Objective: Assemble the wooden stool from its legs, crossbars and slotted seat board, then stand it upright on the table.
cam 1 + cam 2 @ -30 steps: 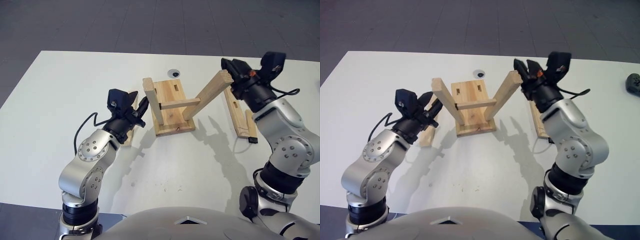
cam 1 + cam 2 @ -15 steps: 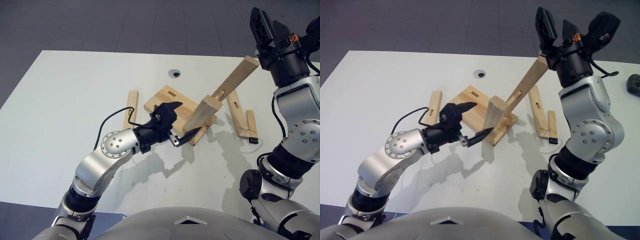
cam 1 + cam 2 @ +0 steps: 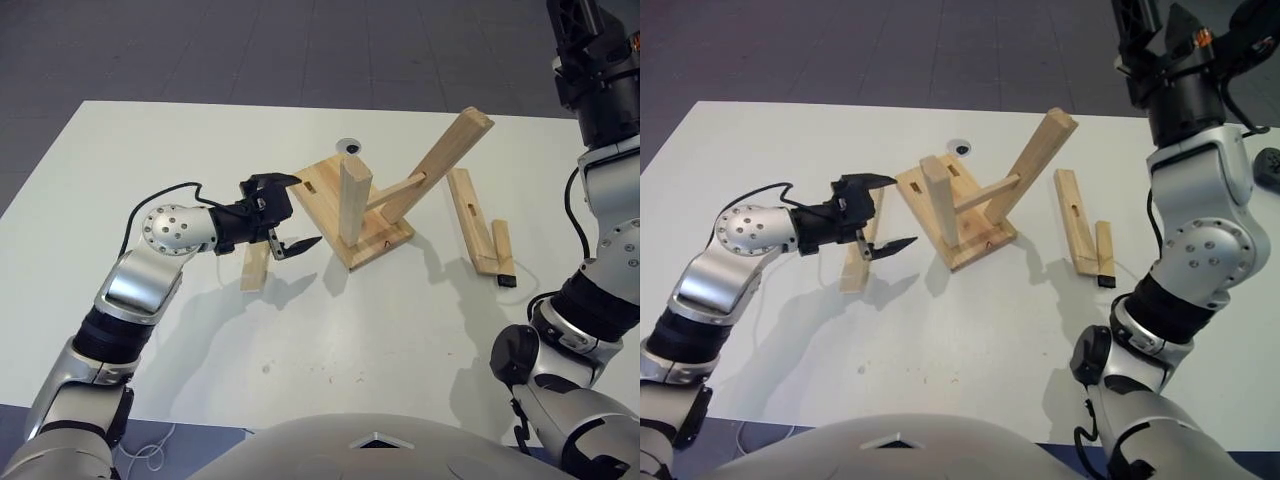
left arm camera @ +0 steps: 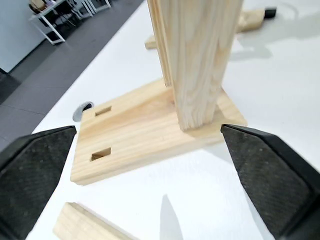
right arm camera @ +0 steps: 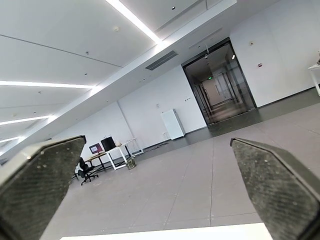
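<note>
Currently nearer arm: the left gripper (image 3: 289, 212) is low over the table (image 3: 140, 150), just beside the half-built stool. The right gripper (image 3: 1155, 25) is high above the far right edge, well apart from every part.
Left gripper state: spread wide, holding nothing.
Right gripper state: spread wide as well and empty. Its wrist view looks out past the pads into the room.
Seat board: the seat board (image 3: 318, 193) lies flat near the table's middle, with two open slots on its far side.
Key relation: the upright leg (image 3: 353, 200) stands in the board just beyond the left fingertips, toward the robot's right. In the left wrist view it sits between the two pads but ahead of them, not yet enclosed.
Leg axis: vertical, so it crosses the line of the opening squarely.
Other leg: the tilted leg (image 3: 440, 158) leans away to the right, and the crossbar (image 3: 396, 189) joins it to the upright one.
Loose parts: a loose leg (image 3: 255, 264) lies on the table just under the left gripper. Two more wooden pieces (image 3: 472, 222) lie near the right arm's side.
Judgement: a short straight advance to the right would probably put the upright leg between the left fingers. The tilted leg looks seated.
</note>
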{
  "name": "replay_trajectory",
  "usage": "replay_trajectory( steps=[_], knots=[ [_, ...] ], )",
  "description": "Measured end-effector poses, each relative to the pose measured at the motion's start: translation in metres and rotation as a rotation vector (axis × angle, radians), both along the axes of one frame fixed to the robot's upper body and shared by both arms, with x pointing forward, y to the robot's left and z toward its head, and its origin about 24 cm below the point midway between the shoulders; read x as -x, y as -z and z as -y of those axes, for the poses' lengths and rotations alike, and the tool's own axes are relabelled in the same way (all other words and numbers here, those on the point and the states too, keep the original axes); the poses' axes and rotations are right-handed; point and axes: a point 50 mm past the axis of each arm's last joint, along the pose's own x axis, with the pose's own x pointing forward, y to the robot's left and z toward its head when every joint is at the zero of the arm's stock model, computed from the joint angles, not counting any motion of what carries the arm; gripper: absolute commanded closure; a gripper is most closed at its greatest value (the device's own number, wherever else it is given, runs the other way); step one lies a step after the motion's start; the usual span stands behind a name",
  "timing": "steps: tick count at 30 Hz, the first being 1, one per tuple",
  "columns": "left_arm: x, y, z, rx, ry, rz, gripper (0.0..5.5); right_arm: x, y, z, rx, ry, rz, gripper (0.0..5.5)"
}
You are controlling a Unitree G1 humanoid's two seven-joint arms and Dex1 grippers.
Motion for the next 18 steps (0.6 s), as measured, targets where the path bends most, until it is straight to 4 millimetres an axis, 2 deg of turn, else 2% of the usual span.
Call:
replay_trajectory(
  steps=[3, 6, 9, 14, 18],
  knots=[
    [-0.003, 0.003, 0.004, 0.005, 0.044, -0.016, 0.11, 0.002, 0.009, -0.005, 0.043, -0.022, -0.037, 0.11],
    [-0.011, 0.004, 0.014, 0.077, -0.003, 0.014, 0.11, 0.008, 0.025, -0.013, 0.143, -0.121, -0.090, 0.11],
    [-0.012, 0.003, 0.030, 0.177, -0.046, 0.039, 0.11, 0.013, 0.032, -0.012, 0.183, -0.163, -0.100, 0.11],
    [-0.003, 0.010, 0.048, 0.246, -0.077, 0.040, 0.11, 0.014, 0.028, -0.010, 0.181, -0.156, -0.071, 0.11],
    [0.003, 0.020, 0.065, 0.277, -0.076, -0.006, 0.11, 0.014, 0.015, -0.012, 0.155, -0.164, -0.005, 0.11]
  ],
)
